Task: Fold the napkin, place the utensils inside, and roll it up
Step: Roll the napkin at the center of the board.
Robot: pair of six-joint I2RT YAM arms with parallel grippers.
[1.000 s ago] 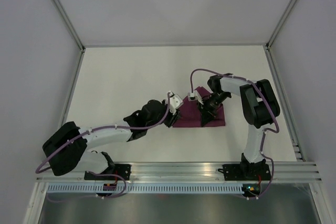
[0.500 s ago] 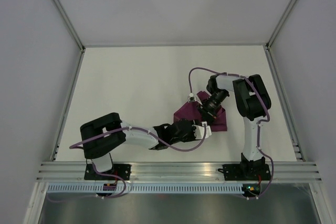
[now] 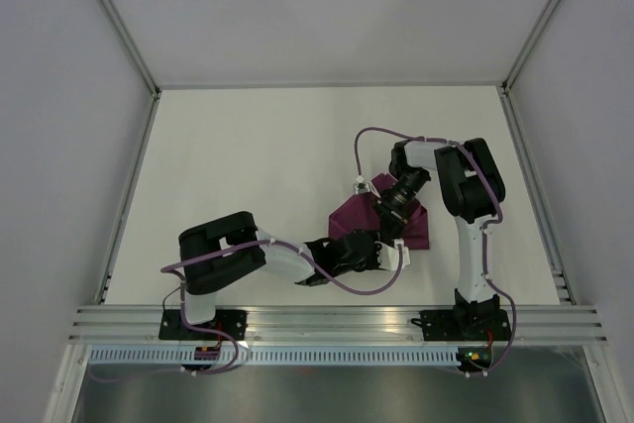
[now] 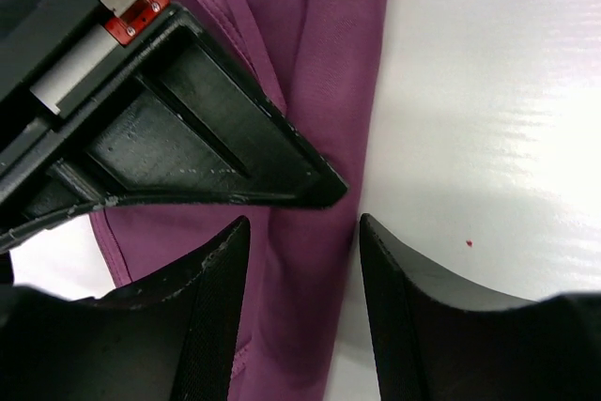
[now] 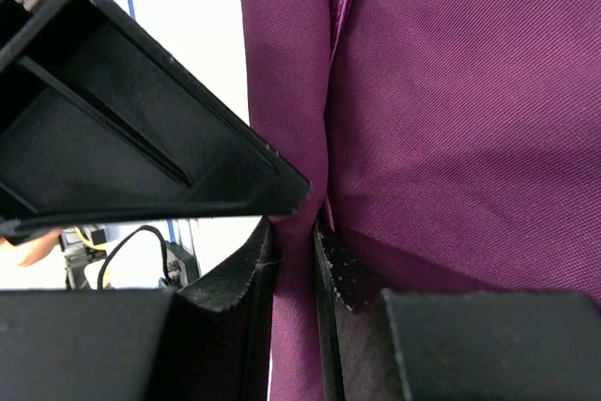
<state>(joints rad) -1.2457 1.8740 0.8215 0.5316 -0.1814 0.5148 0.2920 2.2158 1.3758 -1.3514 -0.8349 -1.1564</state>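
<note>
The plum-purple napkin (image 3: 349, 216) lies bunched and folded on the white table, right of centre. My right gripper (image 3: 389, 209) comes at it from behind. In the right wrist view the right gripper (image 5: 293, 232) is shut on a raised fold of the napkin (image 5: 451, 91). My left gripper (image 3: 386, 251) sits at the napkin's near edge. In the left wrist view the left gripper (image 4: 302, 232) is open, straddling a long fold of the napkin (image 4: 324, 63), just below the right gripper's black finger (image 4: 188, 129). The utensils are out of view.
The white table (image 3: 248, 156) is bounded by aluminium posts and grey walls. A metal rail (image 3: 337, 322) carrying both arm bases runs along the near edge. A tiny red speck (image 4: 469, 242) lies on the table beside the napkin.
My left arm has swung from the napkin's left side round to its near edge, and its jaws have widened. The napkin is still folded and bunched. The right gripper keeps its hold.
</note>
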